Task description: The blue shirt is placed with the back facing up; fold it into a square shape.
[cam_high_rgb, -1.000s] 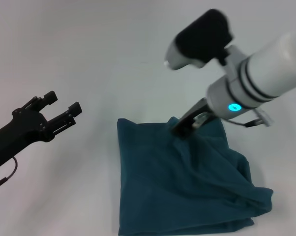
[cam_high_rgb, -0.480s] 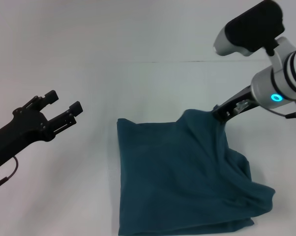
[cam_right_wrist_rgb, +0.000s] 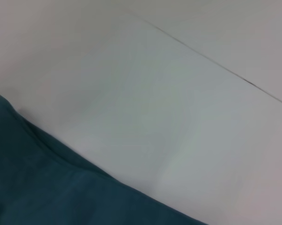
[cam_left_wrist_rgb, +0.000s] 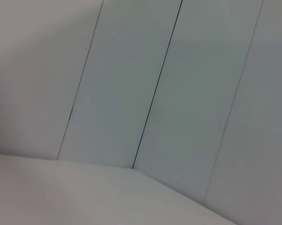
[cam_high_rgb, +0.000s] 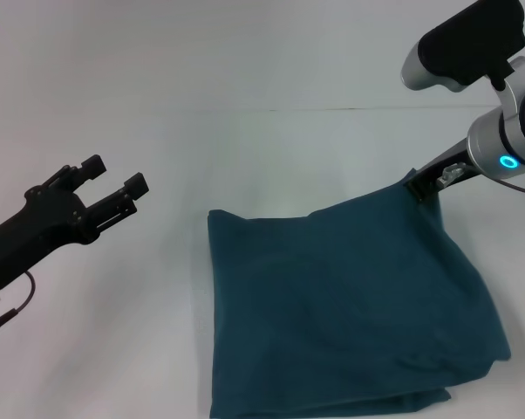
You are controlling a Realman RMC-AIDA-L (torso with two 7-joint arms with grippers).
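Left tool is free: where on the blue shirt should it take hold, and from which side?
Probably the far-left corner of the blue shirt, coming in from the robot's left. That corner lies flat and unheld, while the right tool pinches the far-right corner, lifted. The open left tool hovers left of the shirt.

A plain white table [cam_high_rgb: 245,157] meets a white panelled wall [cam_left_wrist_rgb: 178,84] behind.

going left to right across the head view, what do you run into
left gripper, open and hovering above the table → blue shirt, folded on the table → right gripper, pinching the shirt's far right corner and holding it up
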